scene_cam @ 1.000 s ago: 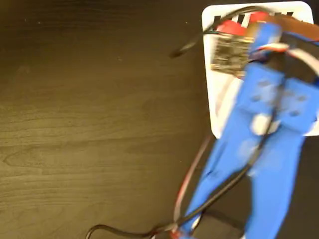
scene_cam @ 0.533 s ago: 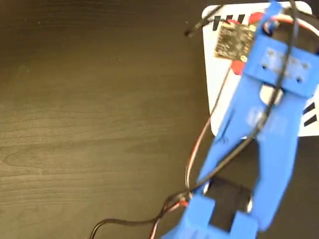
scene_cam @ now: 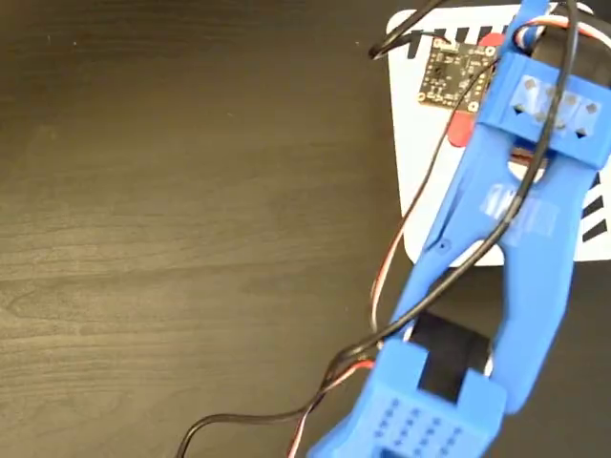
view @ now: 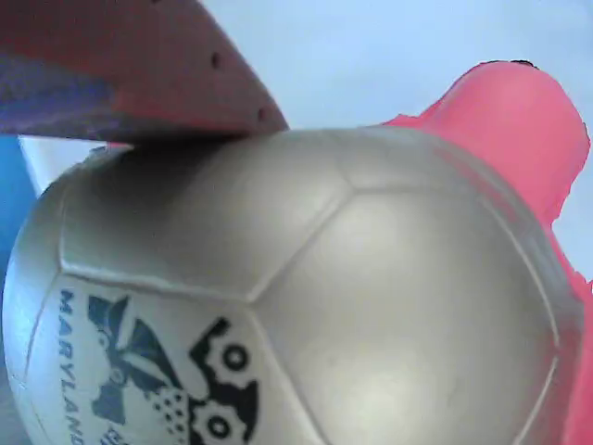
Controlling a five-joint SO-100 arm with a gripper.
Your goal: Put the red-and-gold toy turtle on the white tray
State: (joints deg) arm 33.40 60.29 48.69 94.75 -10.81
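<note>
The red-and-gold toy turtle (view: 306,278) fills the wrist view: a gold domed shell with a black logo, and a red limb (view: 519,111) at the upper right. One finger (view: 139,65) of my gripper presses on the top left of the shell; the other finger is hidden. In the fixed view only small red bits of the turtle (scene_cam: 461,131) peek out from under my blue arm (scene_cam: 520,219), over the white tray (scene_cam: 420,191) at the upper right. The wrist and its circuit board (scene_cam: 456,72) cover the gripper there.
Black and red cables (scene_cam: 382,286) trail from the arm across the dark wooden table (scene_cam: 172,229). The tray's black stripes show at its top edge (scene_cam: 420,40) and right edge (scene_cam: 594,215). A joint of the arm shows at the bottom.
The arm has swung further over the tray and steadied, its earlier blur gone. The turtle's red parts have shifted slightly toward the tray's middle.
</note>
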